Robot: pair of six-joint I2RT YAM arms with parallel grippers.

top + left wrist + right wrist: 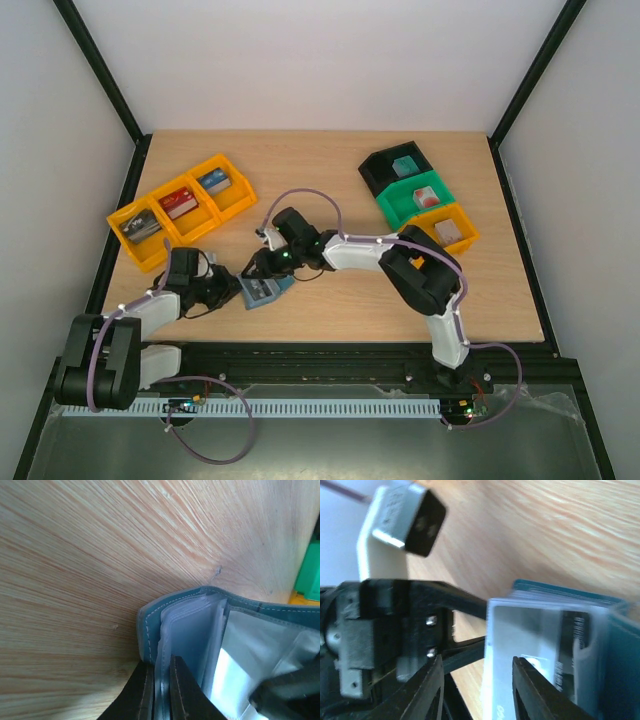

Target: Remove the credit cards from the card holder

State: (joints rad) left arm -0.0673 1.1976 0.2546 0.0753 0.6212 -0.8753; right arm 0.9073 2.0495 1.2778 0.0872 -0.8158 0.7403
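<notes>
The holder (262, 292) is pinched at 9 o'clock by the left gripper (159, 690). The right gripper (477, 680), jaws spread at 12 o'clock, should be closed on cards (540, 635) alone.

The blue bifold card holder (262, 291) is lying on the pale wooden table (330, 170), three orange plastic trays (145, 257) sitting behind-left.

Nothing legible: the print strip on the pale card (540, 630) in the card holder (622, 665) is too blurred.
</notes>
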